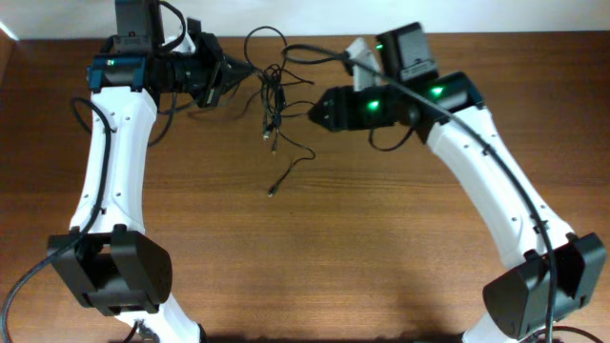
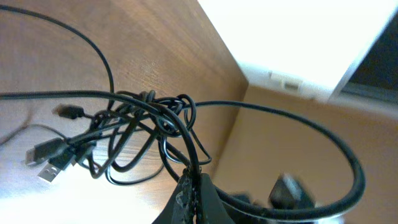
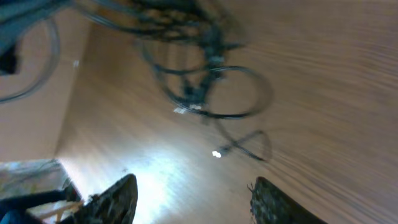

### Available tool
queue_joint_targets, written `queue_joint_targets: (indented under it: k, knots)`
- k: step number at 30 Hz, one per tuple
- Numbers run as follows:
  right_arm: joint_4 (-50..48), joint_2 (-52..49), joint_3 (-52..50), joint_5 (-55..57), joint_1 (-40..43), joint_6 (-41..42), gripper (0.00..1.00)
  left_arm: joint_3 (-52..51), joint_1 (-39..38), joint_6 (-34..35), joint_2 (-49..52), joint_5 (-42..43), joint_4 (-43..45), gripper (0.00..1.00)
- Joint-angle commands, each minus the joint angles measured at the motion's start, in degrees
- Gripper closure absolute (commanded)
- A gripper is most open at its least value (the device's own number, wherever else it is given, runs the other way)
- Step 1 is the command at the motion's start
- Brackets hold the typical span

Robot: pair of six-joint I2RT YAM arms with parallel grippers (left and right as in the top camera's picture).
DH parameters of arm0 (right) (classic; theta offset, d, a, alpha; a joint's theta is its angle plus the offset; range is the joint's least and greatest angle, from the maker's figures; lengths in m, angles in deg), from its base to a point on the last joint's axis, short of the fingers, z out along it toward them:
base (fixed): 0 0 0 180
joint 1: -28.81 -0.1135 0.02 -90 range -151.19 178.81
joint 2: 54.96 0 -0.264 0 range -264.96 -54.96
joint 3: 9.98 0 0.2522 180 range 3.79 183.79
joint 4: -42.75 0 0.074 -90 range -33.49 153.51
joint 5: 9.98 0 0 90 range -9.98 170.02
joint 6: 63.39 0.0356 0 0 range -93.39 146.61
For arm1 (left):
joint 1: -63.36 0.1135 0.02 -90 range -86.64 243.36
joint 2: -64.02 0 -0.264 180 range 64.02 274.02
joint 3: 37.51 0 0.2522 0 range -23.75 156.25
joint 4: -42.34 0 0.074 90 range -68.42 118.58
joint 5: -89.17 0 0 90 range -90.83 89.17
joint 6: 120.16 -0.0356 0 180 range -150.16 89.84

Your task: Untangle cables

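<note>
At the upper left of the overhead view, the left gripper (image 1: 236,78) points right at the cables (image 1: 272,95). Its wrist view shows the fingers (image 2: 194,190) pressed together at the bottom edge, clamped on a strand that runs up into the knot (image 2: 146,121).

The cables hang in the air above the table (image 1: 381,238), between the two grippers. They form a tight knot of crossing loops, with plugs (image 2: 46,163) bunched at its left in the left wrist view. In the overhead frame one loose loop reaches toward the upper edge, and one free tail trails down to a plug (image 1: 272,191) lower down.

To the right, the right gripper (image 1: 316,110) hovers just beside the knot. In its blurred wrist view the fingers (image 3: 121,196) stand apart with nothing between them.

Little looks untangled yet. Only the tail hangs free, and the knot has yet to be pulled apart.
</note>
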State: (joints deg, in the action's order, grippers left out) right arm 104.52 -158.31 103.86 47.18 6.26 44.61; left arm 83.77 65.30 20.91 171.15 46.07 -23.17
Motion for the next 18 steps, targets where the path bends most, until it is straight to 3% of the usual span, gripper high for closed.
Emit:
queue_joint_targets:
  k: [1, 6, 14, 15, 16, 17, 18]
  knots:
    - [-5.62, 0.11, 0.22, 1.14, -3.89, 1.16, 0.37, 1.18, -0.37, 20.33, -1.95, -1.73, 0.15, 1.0]
    - [-10.14, -3.17, 0.22, 19.3, -10.08, 0.39, 0.38, 1.18, -2.16, 30.32, -1.95, 8.09, 0.52, 1.0]
    - [-19.8, -9.25, 0.22, 26.47, -10.08, -1.22, 0.38, 1.18, -2.16, 30.34, -1.95, 21.11, 2.08, 1.0]
    - [-20.41, -9.55, 0.22, 26.47, -10.05, -1.2, 0.55, 1.18, -2.16, 30.34, -1.95, 21.27, 2.08, 1.0]
    - [-20.33, -9.55, 0.22, 26.45, -10.05, -1.2, 0.83, 1.18, -2.16, 30.34, -1.95, 21.09, 2.08, 1.0]
    - [-19.87, -9.33, 0.22, 26.45, -9.99, -0.98, 0.96, 1.18, -2.01, 30.34, -1.95, 19.17, 2.08, 1.0]
    - [-18.84, -8.83, 0.22, 25.79, -9.79, -0.98, 0.96, 1.18, -1.75, 30.34, -1.95, 16.76, 2.08, 1.0]
